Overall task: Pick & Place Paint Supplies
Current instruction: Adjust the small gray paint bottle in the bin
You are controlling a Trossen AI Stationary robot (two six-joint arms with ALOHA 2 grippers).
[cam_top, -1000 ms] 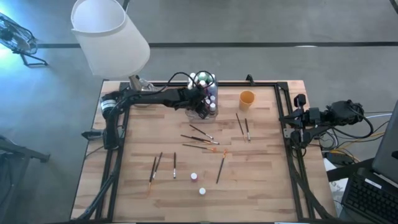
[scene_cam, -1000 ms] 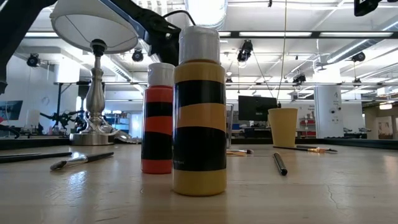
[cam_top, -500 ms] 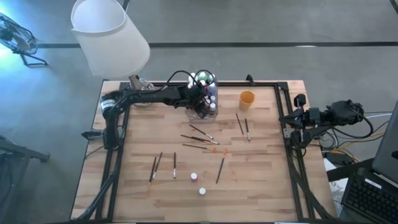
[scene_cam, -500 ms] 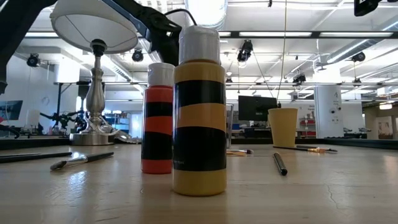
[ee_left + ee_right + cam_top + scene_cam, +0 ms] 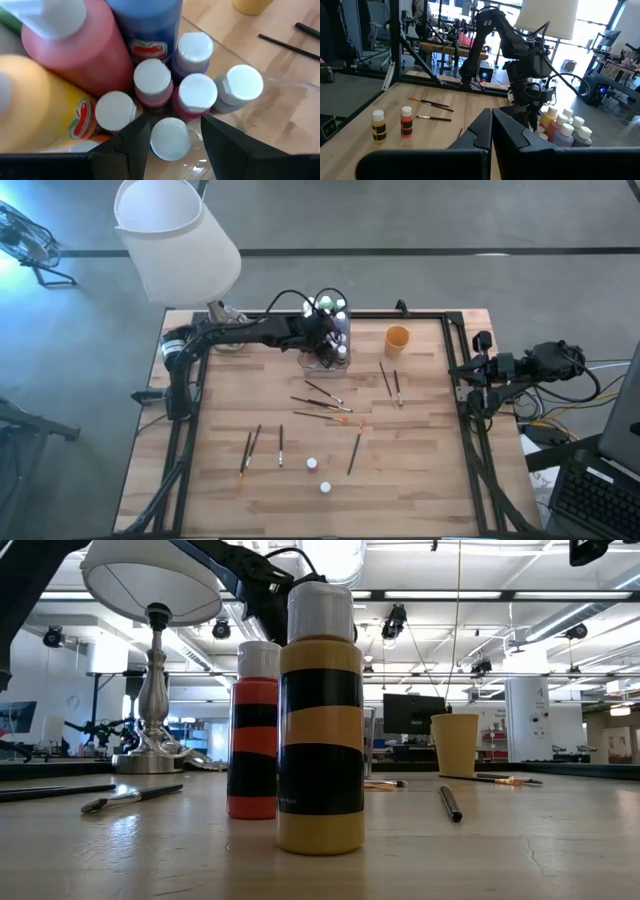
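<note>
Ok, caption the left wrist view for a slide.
Left gripper open above a white-capped paint bottle among others in the clear box.

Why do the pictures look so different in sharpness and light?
Low view: the yellow bottle sits close to the lens and crisp, with ceiling lights bright behind it. Left wrist view: the nearest big bottles blur, while the white caps stay sharper. Right wrist view: windows glare behind the lampshade.

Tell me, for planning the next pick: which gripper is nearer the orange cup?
Left. The left gripper hangs over the bottle box beside the orange cup; the right gripper waits over the table's right side.
</note>
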